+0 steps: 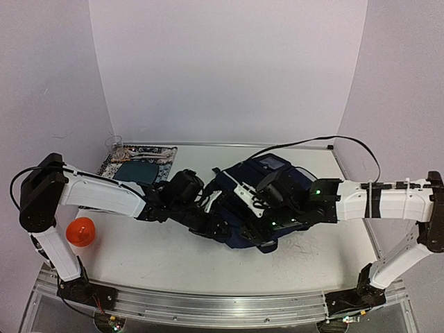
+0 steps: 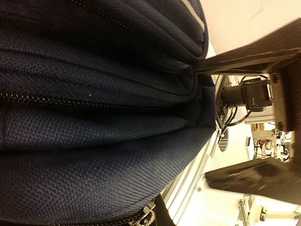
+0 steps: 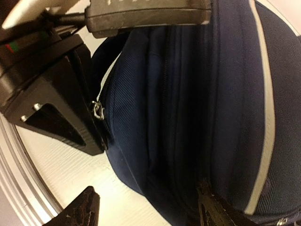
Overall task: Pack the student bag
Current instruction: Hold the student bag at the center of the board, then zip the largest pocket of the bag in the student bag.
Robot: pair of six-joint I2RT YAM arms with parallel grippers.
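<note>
Fingertips of right gripper (image 3: 146,208): spread wide. One fingertip (image 3: 207,209) touched navy fabric; the other hung over bare table just beside the bag's bulge.
Fingers of left gripper (image 1: 210,218): at the right of its own wrist view, where cloth filled the left part of the picture. They were apart at the bag's edge. Whether cloth or a pull sat between them could not be told.
Zip pull (image 3: 97,110): small and metal, at 9 o'clock in the right wrist view, touching the black body of the left gripper.
Zipper (image 2: 70,100): closed along the stretch seen, running across folded fabric close to the left wrist camera.
Stripe (image 3: 267,108): grey-white, curving down the bag's side toward 5 o'clock.
Student bag (image 1: 229,179): lay on its side at the table's centre, between the two grippers. The left gripper was at its 8 o'clock edge, and the right gripper reached over it from 3 o'clock.
Arms: both stretched inward from the near corners and met over the bag.
Table (image 1: 208,263): white, carrying the bag.
Mat (image 1: 161,151): patterned black with a teal rectangle, flat at 10 o'clock of the bag, partly under the left arm.
Orange ball (image 1: 82,231): at 8 o'clock of the bag, well apart from it, near the left arm's upright link.
</note>
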